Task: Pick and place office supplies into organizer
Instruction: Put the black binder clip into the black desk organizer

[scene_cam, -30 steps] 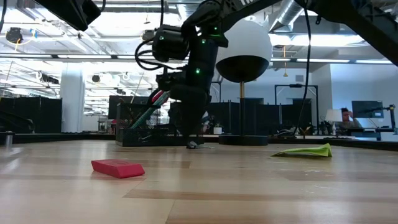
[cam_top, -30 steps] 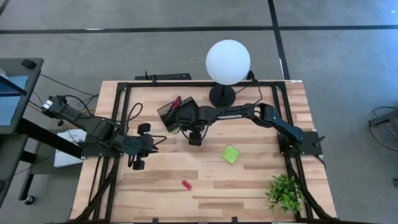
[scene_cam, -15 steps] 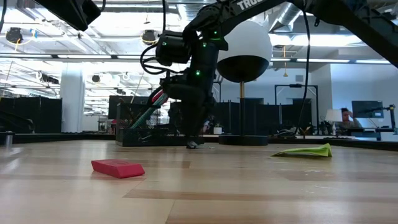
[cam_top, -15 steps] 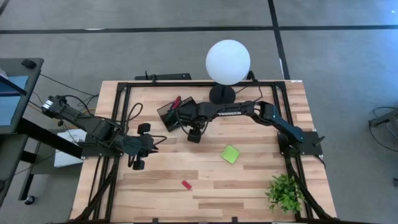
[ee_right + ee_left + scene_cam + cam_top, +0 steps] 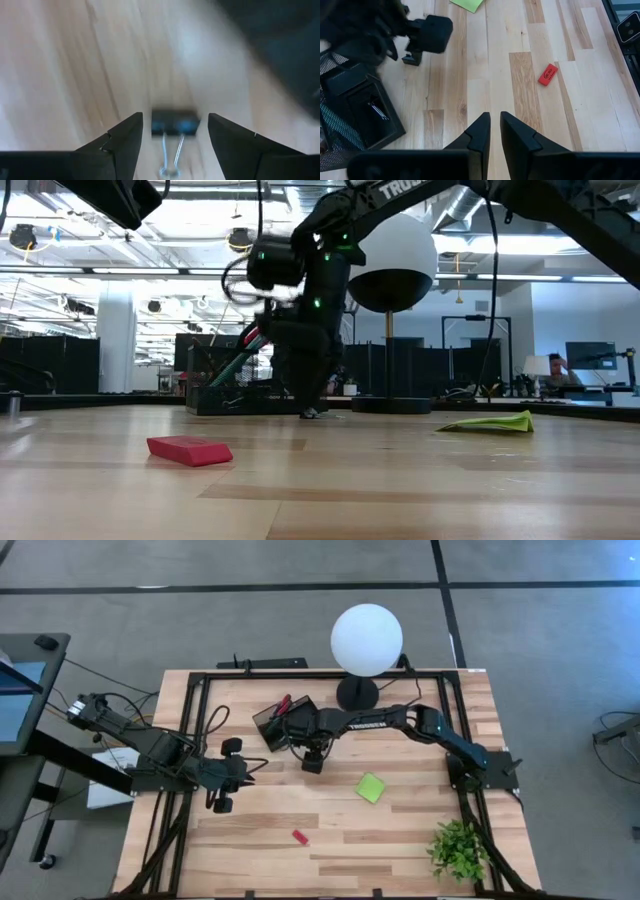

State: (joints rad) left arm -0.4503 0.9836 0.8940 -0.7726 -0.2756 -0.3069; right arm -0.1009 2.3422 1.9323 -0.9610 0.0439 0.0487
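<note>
Right arm reaches in from 3 o'clock toward centre; its hand (image 5: 172, 132) points down, fingers spread wide. Left arm waits at 9 o'clock, hand (image 5: 491, 131) nearly closed.

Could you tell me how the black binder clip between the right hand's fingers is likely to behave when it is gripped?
The binder clip lies flat on the table, so it probably won't roll. It looks small and light, so the open right hand could nudge it aside. Its thin wire handles may swing when lifted.
</note>
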